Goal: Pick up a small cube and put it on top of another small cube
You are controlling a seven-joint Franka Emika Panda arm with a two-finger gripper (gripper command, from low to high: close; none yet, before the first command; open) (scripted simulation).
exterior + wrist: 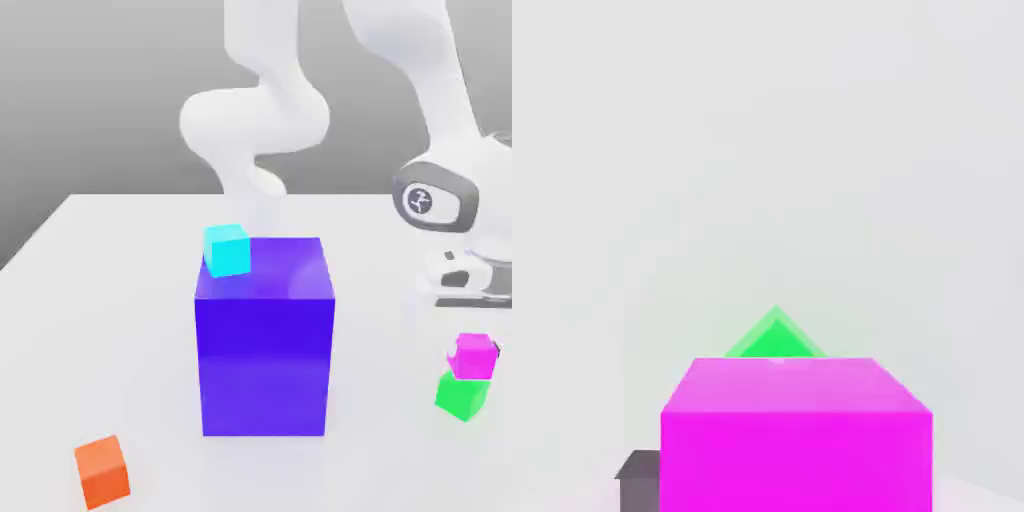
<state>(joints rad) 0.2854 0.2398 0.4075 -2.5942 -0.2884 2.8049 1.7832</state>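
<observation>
- White tabletop [120, 300] under a plain grey backdrop, seen from the exterior view.
- Arched over the far edge: white arm [260, 110], bending down toward the exterior view's right, wrist [440, 195] low over the table, hand pointing downward.
- Gripper [478, 352] closed narrowly on the magenta cube [472, 355]; dark fingertip [494, 350] just visible against the cube's side on the exterior view's right.
- Same grip from the hand view: magenta cube [797, 435] close up, with a dark grey finger [640, 478] pressed beside it.
- Directly under the claw: green cube [462, 395], resting on the table, turned a little relative to the held cube.
- Magenta cube right over the green cube, roughly centred; touching or barely apart, cannot tell which.
- Green cube [775, 338] in the hand view peeking out as a corner past the magenta cube's edge.
- Well away from the claw, toward the exterior view's left: big blue-purple block [265, 340] standing upright mid-table.
- Cyan cube [227, 249] perched on that block's top corner, farther from the claw, tilted slightly.
- Farthest from the claw: orange cube [102, 471] on the table near the front at the exterior view's left.
</observation>
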